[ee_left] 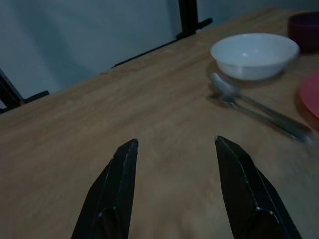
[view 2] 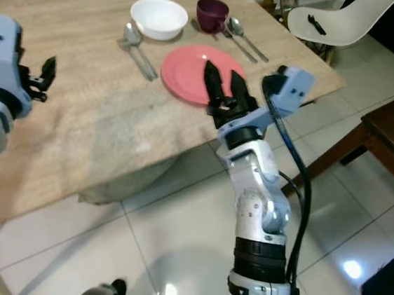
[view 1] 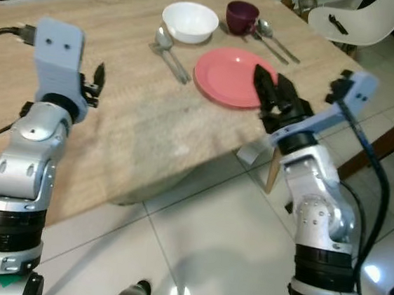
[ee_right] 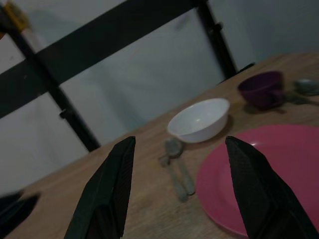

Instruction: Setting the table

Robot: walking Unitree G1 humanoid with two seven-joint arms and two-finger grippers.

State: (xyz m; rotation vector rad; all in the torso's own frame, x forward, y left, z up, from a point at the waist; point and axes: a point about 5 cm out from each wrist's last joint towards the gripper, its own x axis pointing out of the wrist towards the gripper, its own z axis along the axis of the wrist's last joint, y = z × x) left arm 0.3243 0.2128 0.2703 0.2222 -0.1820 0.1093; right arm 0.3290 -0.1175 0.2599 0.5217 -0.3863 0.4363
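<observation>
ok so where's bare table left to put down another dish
The wide bare stretch of wooden table runs between the left end effector and the pink plate, down to the near edge. It is crowded at the far right corner: white bowl, purple cup, and spoons flanking the plate.

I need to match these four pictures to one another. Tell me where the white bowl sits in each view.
Left eye view: white bowl at top centre, beyond the pink plate.
Right eye view: bowl upper left of centre.
Left wrist view: bowl upper right, behind a spoon and a fork.
Right wrist view: bowl at centre, between the gripper's fingers.
Shared landmark: the purple cup beside the bowl.
</observation>
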